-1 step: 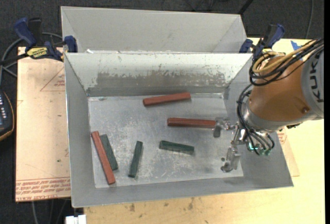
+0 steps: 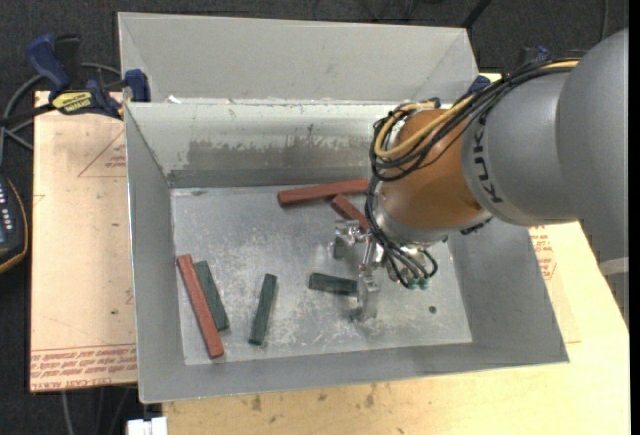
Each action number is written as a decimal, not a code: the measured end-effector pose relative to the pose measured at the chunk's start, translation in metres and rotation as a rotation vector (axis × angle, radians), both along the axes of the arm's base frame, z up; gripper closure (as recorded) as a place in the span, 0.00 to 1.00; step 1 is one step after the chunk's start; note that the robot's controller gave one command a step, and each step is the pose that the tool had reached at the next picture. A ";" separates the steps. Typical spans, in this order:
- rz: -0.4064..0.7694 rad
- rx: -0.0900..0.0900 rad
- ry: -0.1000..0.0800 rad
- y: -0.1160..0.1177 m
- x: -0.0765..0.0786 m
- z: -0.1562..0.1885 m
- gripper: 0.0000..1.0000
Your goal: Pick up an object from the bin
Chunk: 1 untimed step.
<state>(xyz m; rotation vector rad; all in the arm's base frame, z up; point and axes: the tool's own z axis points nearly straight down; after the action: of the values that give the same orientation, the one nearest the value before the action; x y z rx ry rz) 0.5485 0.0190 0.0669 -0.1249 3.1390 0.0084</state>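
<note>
My gripper (image 2: 362,295) hangs low over the bin floor, right of the middle, below the orange wrist cover. A short dark green block (image 2: 328,283) lies flat on the floor, and its right end reaches the gripper. Whether the block is gripped is not visible. Just behind the gripper lies a red stick (image 2: 347,208), its lower end hidden under the arm. A longer red stick (image 2: 318,193) rests near the back wall.
At the front left lie a long red stick (image 2: 200,306) and a dark green stick (image 2: 211,295) side by side. Another dark green stick (image 2: 263,308) lies a little to their right. The arm covers the bin's right part.
</note>
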 end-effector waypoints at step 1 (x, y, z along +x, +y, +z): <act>-0.007 -0.004 -0.002 -0.006 0.001 0.004 1.00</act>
<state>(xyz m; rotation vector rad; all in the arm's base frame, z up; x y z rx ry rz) 0.5494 0.0133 0.0711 -0.1144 3.1372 0.0012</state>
